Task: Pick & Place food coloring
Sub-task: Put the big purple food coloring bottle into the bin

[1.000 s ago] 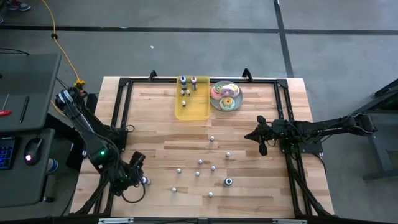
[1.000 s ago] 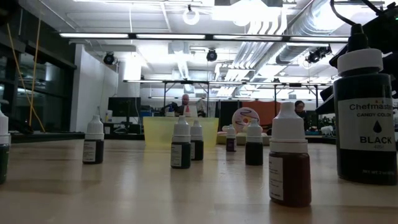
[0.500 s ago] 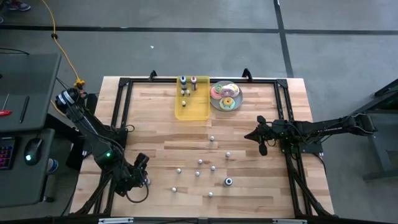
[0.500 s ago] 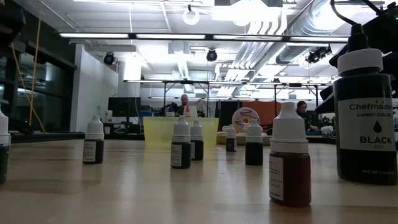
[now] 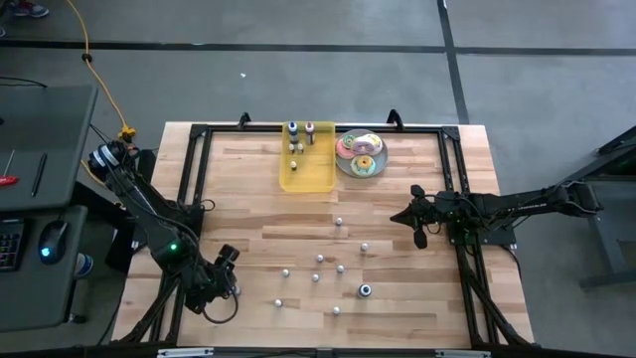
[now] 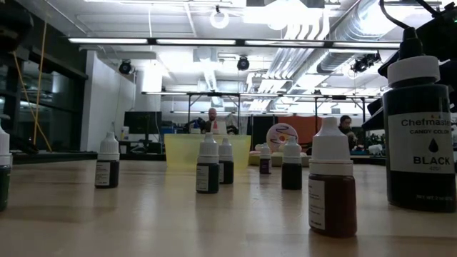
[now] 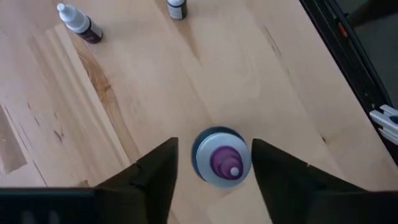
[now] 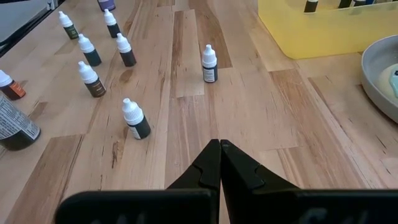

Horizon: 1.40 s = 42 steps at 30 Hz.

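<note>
The food coloring bottles stand scattered on the wooden table, several around (image 5: pixel 320 261) and a few in the yellow tray (image 5: pixel 307 167). My left gripper (image 5: pixel 227 270) is open near the table's near left corner. In the left wrist view it (image 7: pixel 214 149) hangs over one upright bottle with a purple cap (image 7: pixel 222 157). Its fingers stand on either side of the bottle with a gap on the left side only. My right gripper (image 5: pixel 417 231) waits shut above the table's right side, also seen shut in its own view (image 8: pixel 219 149).
A plate of pastel doughnuts (image 5: pixel 360 154) sits beside the tray at the far edge. A larger black bottle (image 5: pixel 365 290) stands near the near edge, close in the low view (image 6: pixel 418 135). A black frame rail (image 7: pixel 348 56) runs along the table's edge by my left gripper.
My left gripper has shifted a little toward the table's right and near edge, ending over the purple-capped bottle. The bottles have stayed in place.
</note>
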Each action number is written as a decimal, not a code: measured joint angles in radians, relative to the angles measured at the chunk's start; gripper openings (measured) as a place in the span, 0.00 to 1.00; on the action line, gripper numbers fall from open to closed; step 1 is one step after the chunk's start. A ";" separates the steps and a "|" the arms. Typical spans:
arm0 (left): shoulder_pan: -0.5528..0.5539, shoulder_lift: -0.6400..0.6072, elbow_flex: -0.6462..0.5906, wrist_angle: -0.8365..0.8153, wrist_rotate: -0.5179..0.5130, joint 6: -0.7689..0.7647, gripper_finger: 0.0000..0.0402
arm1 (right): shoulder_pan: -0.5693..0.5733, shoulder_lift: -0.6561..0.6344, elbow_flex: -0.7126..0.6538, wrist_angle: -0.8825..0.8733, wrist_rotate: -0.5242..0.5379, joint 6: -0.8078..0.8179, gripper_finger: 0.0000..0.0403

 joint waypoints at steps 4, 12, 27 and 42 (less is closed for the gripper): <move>0.000 0.009 0.000 0.008 0.002 0.000 0.41 | 0.000 0.000 0.000 0.000 0.000 0.000 0.00; 0.000 0.026 -0.011 0.022 0.024 0.000 0.38 | 0.000 0.000 0.000 -0.003 0.000 0.000 0.00; 0.000 0.024 -0.011 0.019 0.021 -0.027 0.24 | 0.000 0.000 0.000 0.000 0.000 0.000 0.00; 0.197 0.027 0.114 0.027 -0.089 -0.020 0.25 | 0.000 0.000 0.000 0.000 0.000 0.000 0.00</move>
